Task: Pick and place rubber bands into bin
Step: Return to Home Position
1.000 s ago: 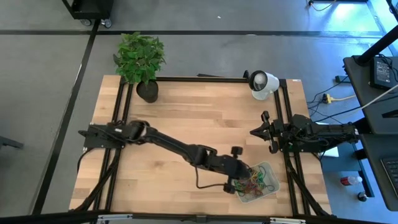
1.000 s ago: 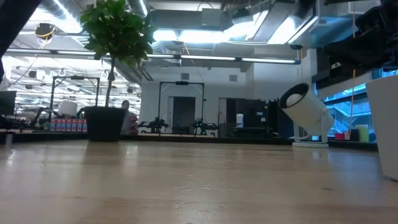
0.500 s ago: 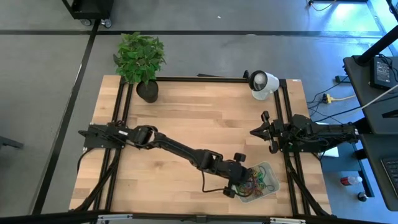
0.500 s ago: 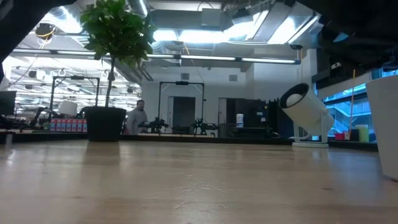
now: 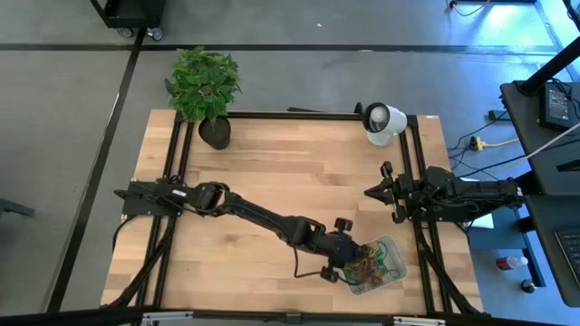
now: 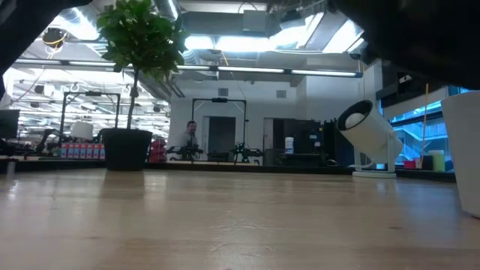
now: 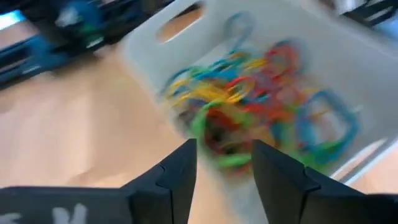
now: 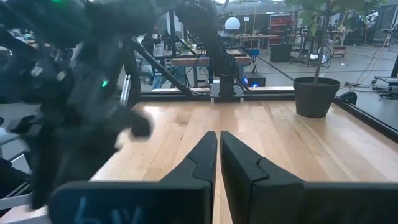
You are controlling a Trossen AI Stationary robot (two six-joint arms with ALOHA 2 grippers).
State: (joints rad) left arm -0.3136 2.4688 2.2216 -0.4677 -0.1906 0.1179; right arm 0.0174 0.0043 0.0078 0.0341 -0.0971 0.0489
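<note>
The bin (image 5: pixel 391 274), a pale-grey shallow tray, stands near the table's near right corner. A heap of rubber bands (image 5: pixel 372 265) in green, red, yellow, orange and blue lies in it, also seen in the left wrist view as rubber bands (image 7: pixel 255 106) in the bin (image 7: pixel 367 68). My left gripper (image 5: pixel 352 261) hangs open over the bin's left end, slanting down; in its wrist view the left gripper (image 7: pixel 224 146) has its fingers just above the heap. My right gripper (image 5: pixel 373 192) waits shut by the table's right edge, level.
A potted plant (image 5: pixel 207 91) stands at the far left corner. A white round device (image 5: pixel 384 122) sits at the far right. Black frame rails (image 5: pixel 177 163) run along the table's sides. Bare wood (image 5: pixel 299 172) lies open in the middle.
My left arm has sunk over the bin and its gripper has tipped further down; its dark shape now fills more of the low view's top right. A person in the room behind has walked toward the right.
</note>
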